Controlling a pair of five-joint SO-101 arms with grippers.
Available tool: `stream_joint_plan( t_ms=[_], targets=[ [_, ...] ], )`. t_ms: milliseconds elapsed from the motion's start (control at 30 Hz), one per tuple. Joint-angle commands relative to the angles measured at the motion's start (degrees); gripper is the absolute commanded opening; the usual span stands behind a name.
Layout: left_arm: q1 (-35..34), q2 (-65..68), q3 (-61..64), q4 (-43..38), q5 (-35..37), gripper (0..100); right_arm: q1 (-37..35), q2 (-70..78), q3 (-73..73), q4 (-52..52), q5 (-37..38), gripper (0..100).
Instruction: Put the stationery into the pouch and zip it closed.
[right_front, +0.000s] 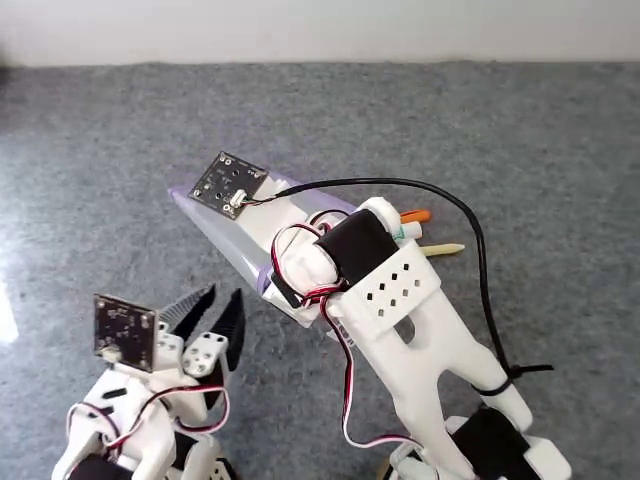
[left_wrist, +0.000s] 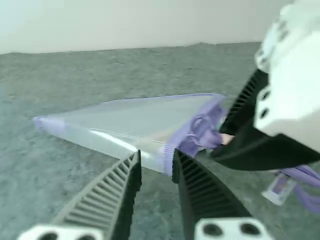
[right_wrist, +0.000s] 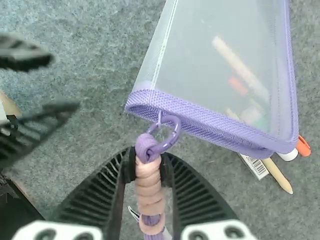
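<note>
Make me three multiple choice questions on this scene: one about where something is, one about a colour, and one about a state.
1. Where is the right end effector?
A. At the zipper pull of the pouch
B. On bare floor far from the pouch
C. Raised against the wall

2. What colour is the pouch's trim?
A. Red
B. Purple
C. Green

3. How is the left end effector?
A. Shut on a pen
B. Shut on the pouch
C. Open

Answers:
1 A: the right wrist view shows it clamped on the pull.
2 B: purple edging runs along the clear pouch.
3 C: its jaws stand apart at the pouch's corner.
</note>
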Motion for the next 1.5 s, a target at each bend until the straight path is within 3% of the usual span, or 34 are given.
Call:
stream_joint_plan(
  t_ms=[0, 667, 900, 1200, 1400, 1467],
  targets=[
    [3.4, -0.3, 1.0, -2.3, 0.2, 10, -0.3, -2.6, -1.7, 1.5, -0.8, 0.9],
    [3.6, -0.1, 10.0, -10.4, -1.3, 15, -0.5, -2.5, -5.6, 2.1, -0.6, 0.9],
    [-3.3, 10.5, 10.1, -15.6, -2.0, 15, -4.5, -2.6, -5.6, 2.2, -0.6, 0.9],
    [-3.9, 16.3, 6.8, -16.0, 1.8, 15, -5.7, -2.6, -5.5, 2.2, -0.4, 0.9],
    [-4.0, 16.3, 6.7, -15.3, -0.5, 2, -5.7, -2.6, -5.5, 2.2, -0.4, 0.9],
    [-4.0, 16.3, 6.7, -15.2, -1.8, 1, -5.7, -2.6, -5.5, 2.2, -0.4, 0.9]
  ],
)
